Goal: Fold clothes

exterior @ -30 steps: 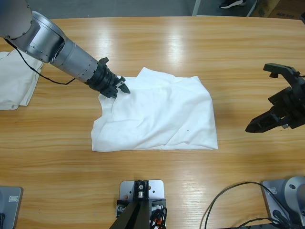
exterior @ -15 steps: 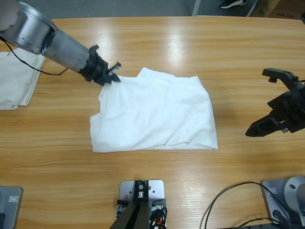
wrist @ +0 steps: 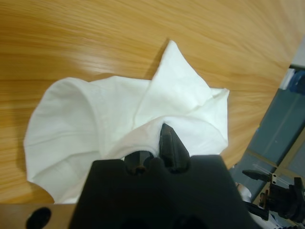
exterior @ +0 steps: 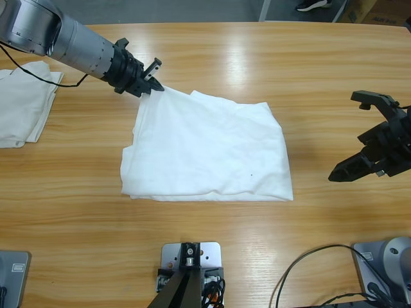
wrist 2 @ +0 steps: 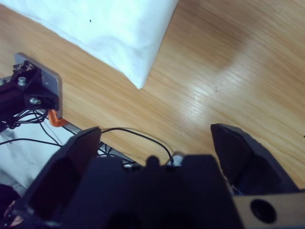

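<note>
The left arm enters the high view from the upper left corner and slopes down and rightward across the wooden table [exterior: 257,58], its silver forearm ending in the left gripper [exterior: 153,85] at the upper left corner of the white shirt [exterior: 212,151]. The jaws are closed on a pinch of that corner; the left wrist view confirms it, showing fabric of the white shirt [wrist: 119,119] bunched and drawn up between the black jaws of the left gripper [wrist: 153,151], with the cloth fanning out beyond them over the table. The pinched corner is pulled out to a point toward the gripper, while the remainder of the shirt lies flat and loosely creased near the middle of the table, its lower edge roughly straight. A small dark speck shows on the fabric toward the lower right. The right gripper [exterior: 345,168] sits at the right side of the table, well apart from the shirt, pointing down and to the left. In the right wrist view the right gripper [wrist 2: 157,138] has its jaws spread wide with nothing between them, and the shirt's near corner lies ahead of it. A second pile of white cloth [exterior: 22,106] rests at the table's left edge, beneath the left arm.
</note>
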You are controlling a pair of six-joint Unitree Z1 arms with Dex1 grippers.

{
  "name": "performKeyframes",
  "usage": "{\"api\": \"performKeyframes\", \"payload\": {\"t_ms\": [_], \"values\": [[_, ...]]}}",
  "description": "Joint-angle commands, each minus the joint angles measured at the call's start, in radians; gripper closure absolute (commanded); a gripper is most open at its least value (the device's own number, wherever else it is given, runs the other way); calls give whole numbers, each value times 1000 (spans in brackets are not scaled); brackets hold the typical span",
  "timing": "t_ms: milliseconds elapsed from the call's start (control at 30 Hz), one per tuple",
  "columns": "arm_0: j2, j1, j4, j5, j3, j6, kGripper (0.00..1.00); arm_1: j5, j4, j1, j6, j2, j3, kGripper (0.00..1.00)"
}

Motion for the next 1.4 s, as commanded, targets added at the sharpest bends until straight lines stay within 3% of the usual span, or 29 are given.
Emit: {"api": "performKeyframes", "payload": {"t_ms": [33,67,100,133,167,400,600,667,800,867,967,1167,1267,1400], "values": [[85,63,-18,36,32,74,1000,17,-19,-10,9,7,39,57],[92,66,-18,43,27,79,819,17,-20,-11,9,6,40,55],[98,66,-18,55,21,96,327,17,-20,-10,9,6,40,56],[102,65,-18,59,15,105,77,17,-20,-11,9,7,40,56],[103,62,-18,58,8,110,33,17,-20,-11,9,8,39,57],[40,50,27,130,21,103,32,17,-20,-11,9,18,37,55],[-160,103,254,330,35,121,32,17,-20,-10,9,11,39,55],[-215,65,286,335,26,153,32,16,-20,-10,9,4,40,55],[-230,-134,353,325,-31,199,32,15,-28,-26,96,-25,44,59],[-198,-209,374,304,-62,210,32,44,-122,-30,171,-12,78,59],[-129,-281,427,293,-115,241,32,200,-435,-83,319,60,221,65],[-30,-318,461,293,-165,248,32,320,-976,-116,435,278,422,96],[-4,-320,482,291,-195,245,32,326,-1097,-139,428,269,423,96],[-6,-339,500,290,-197,236,32,305,-1064,-138,374,115,332,96]]}}
